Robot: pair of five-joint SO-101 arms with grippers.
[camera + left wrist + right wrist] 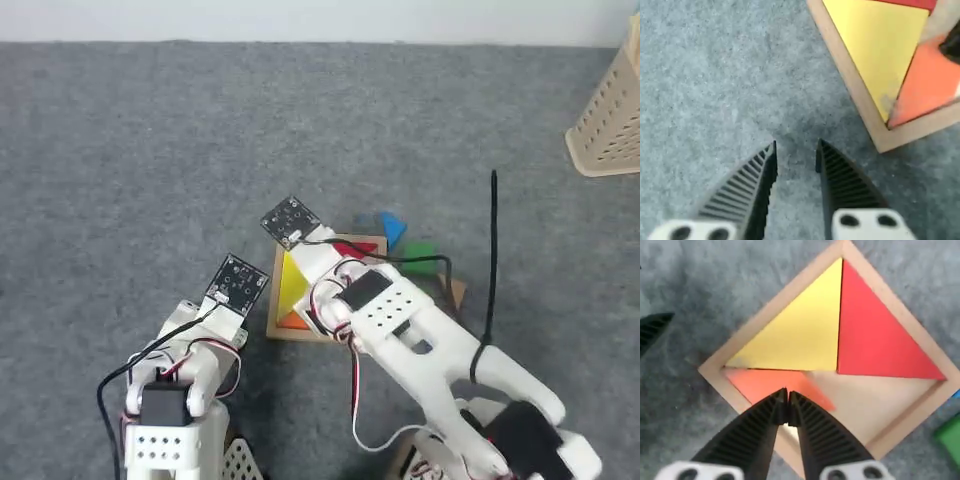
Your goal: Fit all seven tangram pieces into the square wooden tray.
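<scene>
The square wooden tray (895,290) holds a yellow triangle (800,337), a red triangle (870,335) and an orange piece (762,382) by one corner. My right gripper (787,394) is shut just above the orange piece, with nothing between its fingers. My left gripper (796,149) stands open over bare carpet, a short way from the tray's corner (885,142). In the high view the right arm (400,320) covers much of the tray (275,325). Blue pieces (388,228), a green piece (418,252) and a brown piece (457,292) lie outside it.
Grey carpet covers the whole table. A pale slotted basket (610,120) stands at the far right edge. A black cable (492,260) rises beside the right arm. The left arm (190,350) sits left of the tray.
</scene>
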